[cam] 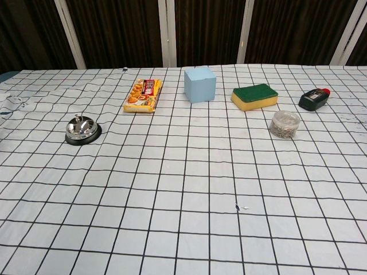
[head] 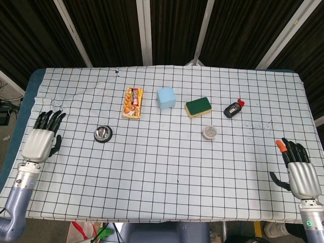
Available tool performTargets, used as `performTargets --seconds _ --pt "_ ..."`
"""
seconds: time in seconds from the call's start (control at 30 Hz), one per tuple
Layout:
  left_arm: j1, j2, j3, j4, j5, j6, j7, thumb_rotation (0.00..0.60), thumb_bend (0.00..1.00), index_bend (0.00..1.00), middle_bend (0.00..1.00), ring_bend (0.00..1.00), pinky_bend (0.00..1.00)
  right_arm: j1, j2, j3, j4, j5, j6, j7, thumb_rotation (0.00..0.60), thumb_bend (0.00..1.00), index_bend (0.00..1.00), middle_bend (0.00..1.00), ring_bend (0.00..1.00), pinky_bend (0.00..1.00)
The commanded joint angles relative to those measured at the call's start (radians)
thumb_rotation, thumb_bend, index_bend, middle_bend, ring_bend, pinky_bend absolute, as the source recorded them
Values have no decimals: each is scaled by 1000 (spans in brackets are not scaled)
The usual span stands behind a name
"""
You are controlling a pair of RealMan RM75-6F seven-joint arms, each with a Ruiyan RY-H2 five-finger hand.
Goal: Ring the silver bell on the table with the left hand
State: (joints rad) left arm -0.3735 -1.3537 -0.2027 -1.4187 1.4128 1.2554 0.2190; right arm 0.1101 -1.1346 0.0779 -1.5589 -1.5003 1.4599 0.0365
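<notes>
The silver bell (head: pixel 103 133) (cam: pixel 81 129) on its black base stands on the left part of the checked tablecloth. My left hand (head: pixel 42 138) hovers over the cloth's left edge, some way to the left of the bell, fingers spread and holding nothing. My right hand (head: pixel 299 169) sits at the near right corner, fingers apart and empty, with an orange fingertip. Neither hand shows in the chest view.
Behind the bell lies an orange snack packet (head: pixel 132 103). A light blue cube (head: pixel 166 97), a green-and-yellow sponge (head: pixel 198 107), a small black bottle with a red cap (head: pixel 233 109) and a round clear jar (head: pixel 209 132) stand further right.
</notes>
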Motion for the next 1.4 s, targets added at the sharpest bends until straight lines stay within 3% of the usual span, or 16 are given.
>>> performTargets --seconds 0.03,0.3,0.77,1.13,1.4 --pt "-66 -86 -22 91 -33 -57 34 600 859 40 48 0 10 -1 2 -1 0 -1 1 4 600 305 77 4 24 0" --pt "-161 -221 -11 245 -81 -190 19 600 862 40 46 0 10 -1 4 -2 0 -6 5 9 600 305 77 4 24 0" --pt "-236 -388 41 429 -67 -252 21 600 869 37 30 0 0 -5 10 -1 3 -8 14 30 600 305 77 4 24 0" --pt "-245 -432 77 488 -74 -288 41 600 869 37 29 0 0 -10 15 1 5 -14 27 47 600 305 77 3 24 0" --pt "-252 -418 78 469 -70 -276 72 600 869 37 26 0 0 -11 16 1 3 -18 32 49 600 304 77 4 24 0"
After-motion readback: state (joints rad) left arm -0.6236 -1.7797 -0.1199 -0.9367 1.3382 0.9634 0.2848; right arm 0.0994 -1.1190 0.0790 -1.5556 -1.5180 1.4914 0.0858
